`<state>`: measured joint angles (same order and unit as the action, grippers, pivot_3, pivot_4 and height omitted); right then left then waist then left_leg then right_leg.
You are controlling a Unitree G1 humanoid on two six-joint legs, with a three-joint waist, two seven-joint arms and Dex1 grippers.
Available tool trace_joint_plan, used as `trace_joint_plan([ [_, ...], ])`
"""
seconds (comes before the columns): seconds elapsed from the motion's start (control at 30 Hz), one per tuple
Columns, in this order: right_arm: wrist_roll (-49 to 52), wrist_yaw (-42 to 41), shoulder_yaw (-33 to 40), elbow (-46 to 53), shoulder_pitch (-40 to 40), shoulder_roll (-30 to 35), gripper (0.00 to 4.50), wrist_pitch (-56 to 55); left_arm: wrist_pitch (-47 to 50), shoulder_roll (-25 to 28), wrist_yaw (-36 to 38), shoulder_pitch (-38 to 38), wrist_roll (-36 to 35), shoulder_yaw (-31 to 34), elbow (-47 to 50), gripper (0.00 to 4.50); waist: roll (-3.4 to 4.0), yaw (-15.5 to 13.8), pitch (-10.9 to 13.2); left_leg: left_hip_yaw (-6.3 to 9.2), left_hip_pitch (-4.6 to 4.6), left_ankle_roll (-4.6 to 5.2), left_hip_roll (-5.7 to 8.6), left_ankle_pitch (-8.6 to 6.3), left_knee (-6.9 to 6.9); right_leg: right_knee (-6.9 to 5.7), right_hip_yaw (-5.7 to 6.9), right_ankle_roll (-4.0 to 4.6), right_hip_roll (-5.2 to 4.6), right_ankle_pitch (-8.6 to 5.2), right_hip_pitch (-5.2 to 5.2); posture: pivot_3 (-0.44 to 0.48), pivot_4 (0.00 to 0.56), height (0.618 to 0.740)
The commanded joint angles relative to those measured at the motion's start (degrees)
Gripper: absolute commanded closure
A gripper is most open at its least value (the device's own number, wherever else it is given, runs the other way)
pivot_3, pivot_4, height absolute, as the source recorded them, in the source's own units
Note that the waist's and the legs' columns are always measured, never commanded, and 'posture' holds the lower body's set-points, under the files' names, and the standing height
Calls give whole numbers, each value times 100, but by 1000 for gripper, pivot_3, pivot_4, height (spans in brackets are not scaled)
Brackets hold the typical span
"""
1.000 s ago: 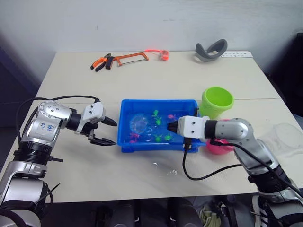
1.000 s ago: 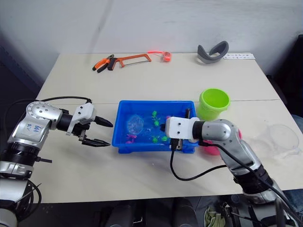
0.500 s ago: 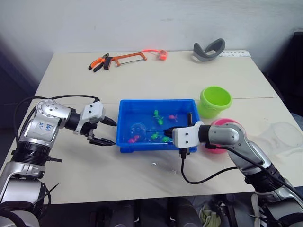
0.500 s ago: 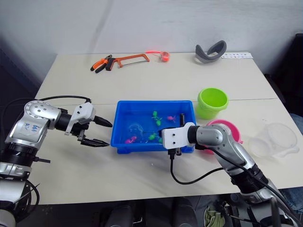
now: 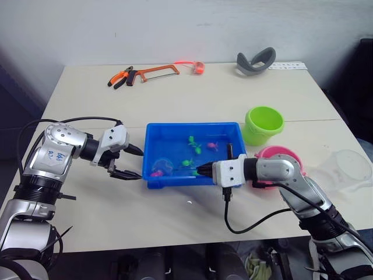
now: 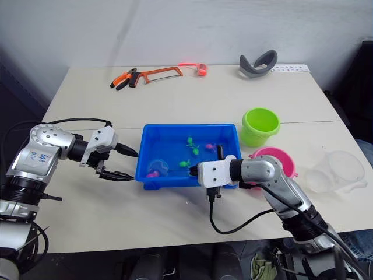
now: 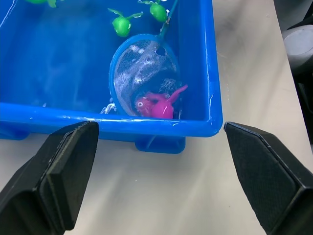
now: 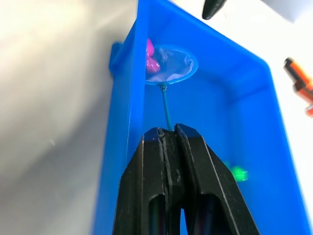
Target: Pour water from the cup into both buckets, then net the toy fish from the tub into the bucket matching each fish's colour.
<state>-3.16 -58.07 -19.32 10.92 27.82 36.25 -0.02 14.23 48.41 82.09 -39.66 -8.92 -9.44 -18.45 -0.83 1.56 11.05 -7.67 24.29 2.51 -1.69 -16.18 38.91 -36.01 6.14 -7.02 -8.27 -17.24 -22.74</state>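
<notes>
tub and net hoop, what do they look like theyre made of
The tub: likely moulded plastic, glossy bright blue, with light glinting off its rounded rim. The net: fine whitish see-through mesh, probably fabric, in a thin blue hoop that looks plastic, though it could be coated wire. A pink fish lies against the mesh.

Even, fairly bright light falls from above on the pale tabletop [image 5: 233, 99]; shadows are soft and short, lying close under the tub [image 5: 192, 158]. The room's corners go dark at the left and right edges (the wall behind looks dull grey). Small glints sit on the tub's rim [image 7: 146, 125] in the left wrist view, where the near black fingers [image 7: 58, 181] are fairly sharp. The right wrist view washes out to white at its top.
</notes>
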Motion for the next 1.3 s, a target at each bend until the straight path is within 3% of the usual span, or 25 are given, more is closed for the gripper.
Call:
trace_joint_plan([
  [0.03, 874, -84, 457, 405, -28, -117, 4500, 1346, -59, 86, 21, -67, -90, 194, 90, 23, 0, -2, 0, 0, 0, 0, 0, 0, 0, 0, 0, 0, 0, 0, 0, 0, 150, 740],
  [0.4, 1585, 109, 931, 788, -26, -4, 4500, 2955, 163, -217, -72, -407, -432, 453, -154, 23, 0, -11, 0, 2, 1, 0, 1, -1, 0, 0, 0, 0, -4, 0, -1, 0, 150, 740],
  [0.53, 2091, 229, 1642, 1428, -255, 330, 4500, 3641, 455, -451, -62, -523, -729, 542, -71, 23, 0, -36, 0, 3, 2, 1, 3, -2, -1, 2, 1, 0, -5, 0, -1, 0, 150, 740],
  [0.83, 3177, 758, 4198, 3184, -1545, 1067, 4500, 5207, 898, -1612, -499, -953, -1148, 525, 110, 23, -2, -205, -1, 5, 3, 5, 3, -3, 6, 2, 1, -3, -4, 2, 3, 0, 150, 740],
  [1.1, 3850, 892, 6468, 4183, -2701, 1383, 4500, 6169, 952, -2105, -348, -1150, -1148, 251, 143, 23, -4, -278, -1, 8, 1, 11, 5, -7, 5, 14, -1, -5, -4, 3, 7, 0, 150, 740],
  [1.23, 3773, 652, 7918, 4546, -3850, 1205, 4500, 6380, 551, -2366, -350, -1205, -1022, 96, -36, 23, -4, -320, -2, 8, -1, 12, 6, -7, 7, 24, -3, -5, -7, 3, 9, 0, 150, 740],
  [1.3, 3579, 529, 8287, 4597, -4424, 1094, 4500, 6114, 469, -2429, -306, -1204, -1010, 54, -55, 23, -4, -330, -2, 16, 0, 14, 8, -8, 7, 28, 2, -5, -7, 3, 15, 0, 150, 740],
])
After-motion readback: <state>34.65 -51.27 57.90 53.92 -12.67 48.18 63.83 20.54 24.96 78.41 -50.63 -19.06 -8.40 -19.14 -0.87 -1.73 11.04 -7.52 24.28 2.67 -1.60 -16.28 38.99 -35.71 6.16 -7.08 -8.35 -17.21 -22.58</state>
